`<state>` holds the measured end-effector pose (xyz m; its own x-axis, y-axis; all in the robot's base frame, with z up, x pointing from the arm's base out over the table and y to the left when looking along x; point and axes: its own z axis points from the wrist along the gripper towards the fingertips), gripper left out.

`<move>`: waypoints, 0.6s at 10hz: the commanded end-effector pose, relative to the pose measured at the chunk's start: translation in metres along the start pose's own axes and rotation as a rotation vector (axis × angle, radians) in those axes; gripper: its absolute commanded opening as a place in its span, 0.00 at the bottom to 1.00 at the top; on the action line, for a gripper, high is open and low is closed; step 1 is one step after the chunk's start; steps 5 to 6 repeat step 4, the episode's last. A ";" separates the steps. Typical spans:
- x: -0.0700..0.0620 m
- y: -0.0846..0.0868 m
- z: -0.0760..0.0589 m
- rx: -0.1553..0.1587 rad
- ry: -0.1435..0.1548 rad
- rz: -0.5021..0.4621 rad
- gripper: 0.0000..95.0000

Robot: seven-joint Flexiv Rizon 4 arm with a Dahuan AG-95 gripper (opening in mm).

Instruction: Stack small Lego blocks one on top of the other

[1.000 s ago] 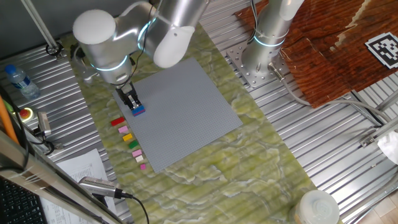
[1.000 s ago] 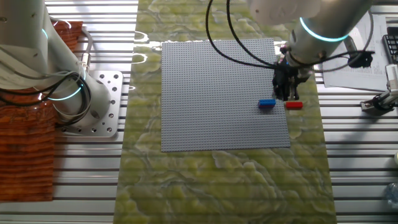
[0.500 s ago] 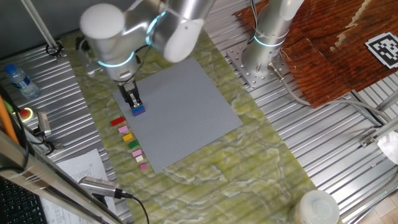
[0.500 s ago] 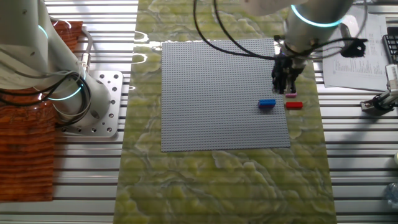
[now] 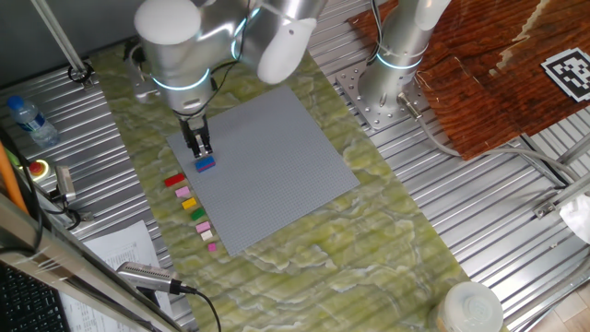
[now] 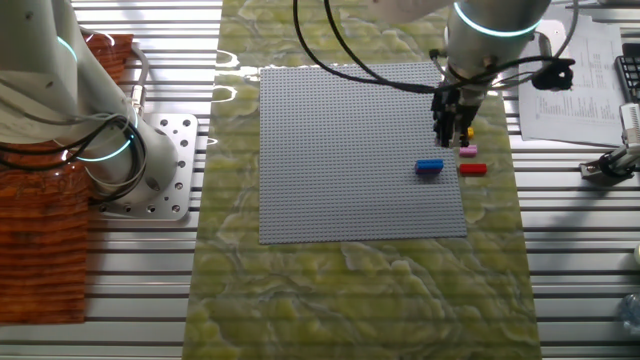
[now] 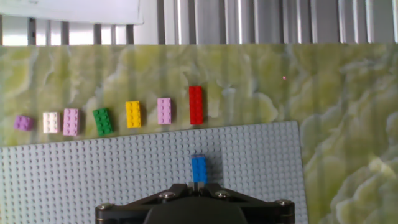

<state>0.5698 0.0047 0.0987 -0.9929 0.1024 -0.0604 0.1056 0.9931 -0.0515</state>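
A small blue brick [image 5: 206, 163] sits on top of a purple one on the grey baseplate [image 5: 277, 157] near its edge; it also shows in the other fixed view [image 6: 429, 167] and the hand view [image 7: 199, 168]. A red brick [image 5: 174, 181] lies on the green mat just off the plate, and shows in the other fixed view [image 6: 473, 169] and the hand view [image 7: 196, 105]. My gripper [image 5: 200, 149] hangs just above and beside the blue brick, apart from it. In the hand view the gripper [image 7: 198, 183] has its jaws together and holds nothing.
A row of small bricks lies on the mat beside the red one: pink [image 7: 164, 111], yellow [image 7: 133, 114], green [image 7: 102, 121], pink [image 7: 71, 122], white [image 7: 50, 122], purple [image 7: 23, 122]. A second arm's base [image 5: 387, 83] stands behind the plate. Papers [image 6: 570, 90] lie nearby.
My gripper has lifted off the blue brick and drawn back a little along the plate's edge. The blue brick stays on the purple one, and the red brick has not moved.
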 end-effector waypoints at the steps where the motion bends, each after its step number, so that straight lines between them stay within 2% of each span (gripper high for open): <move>1: 0.004 -0.001 -0.003 0.055 -0.041 0.018 0.00; 2: 0.005 -0.002 -0.004 0.073 -0.041 -0.001 0.00; 3: 0.006 -0.002 -0.003 0.061 -0.040 -0.005 0.00; 6: 0.006 -0.002 -0.003 0.057 -0.038 -0.010 0.00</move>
